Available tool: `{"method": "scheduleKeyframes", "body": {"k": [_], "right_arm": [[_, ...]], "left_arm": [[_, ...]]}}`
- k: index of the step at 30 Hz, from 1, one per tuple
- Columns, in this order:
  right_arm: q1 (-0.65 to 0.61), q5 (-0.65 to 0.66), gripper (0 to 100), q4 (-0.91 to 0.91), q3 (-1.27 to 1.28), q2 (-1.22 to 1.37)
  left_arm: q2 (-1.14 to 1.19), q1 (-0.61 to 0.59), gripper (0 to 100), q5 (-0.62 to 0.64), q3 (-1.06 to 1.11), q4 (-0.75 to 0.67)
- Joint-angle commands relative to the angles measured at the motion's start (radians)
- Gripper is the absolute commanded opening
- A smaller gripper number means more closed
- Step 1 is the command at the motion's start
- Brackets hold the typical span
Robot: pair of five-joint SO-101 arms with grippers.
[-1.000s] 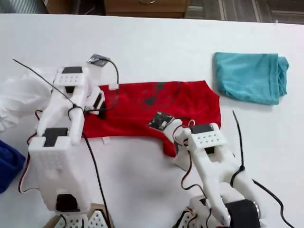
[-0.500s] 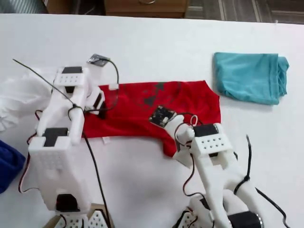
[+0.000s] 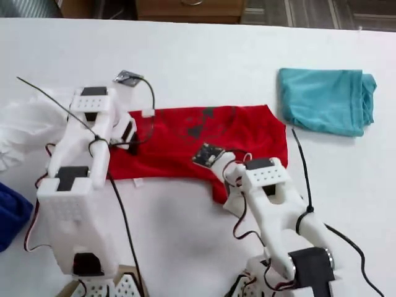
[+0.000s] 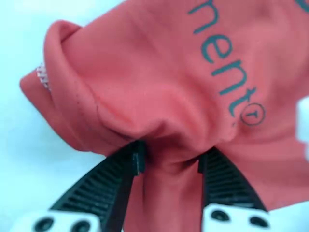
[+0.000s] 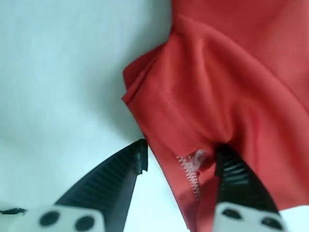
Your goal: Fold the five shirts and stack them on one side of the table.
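Red cloth, the red shirt (image 3: 198,133), was laid in a long band across the middle of the table (image 3: 198,55); one end was pinched between the closed jaws of the left gripper (image 4: 169,157), with a ridge of fabric bunched above them; the right gripper (image 5: 181,154) was set with jaws apart astride the hemmed lower corner, one jaw over bare table, the other upon cloth. For a clean fold, it was judged that the corner should be seized through all layers before any lift, and both ends raised level. A teal shirt (image 3: 325,101), folded, was seen well apart at the far right, a likely base for the stack; a white garment (image 3: 25,124) and a blue garment (image 3: 11,213) were heaped at the left edge; a black tie tail stuck out from the right arm near the shirt's right end.
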Motion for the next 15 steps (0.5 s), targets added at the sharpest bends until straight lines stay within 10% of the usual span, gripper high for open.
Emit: {"method": "scheduleKeyframes", "body": {"k": [1,5,15], "right_arm": [[-0.005,0.008,22.7,-0.015,-0.015,0.035],[-0.002,0.008,1.9,-0.013,-0.015,0.036],[0.002,0.023,2.1,0.007,-0.049,0.027]], "left_arm": [[0.008,0.012,20,0.002,-0.005,-0.029],[0.008,0.012,20,0.002,-0.005,-0.029],[0.008,0.012,20,0.002,-0.005,-0.029]]}}
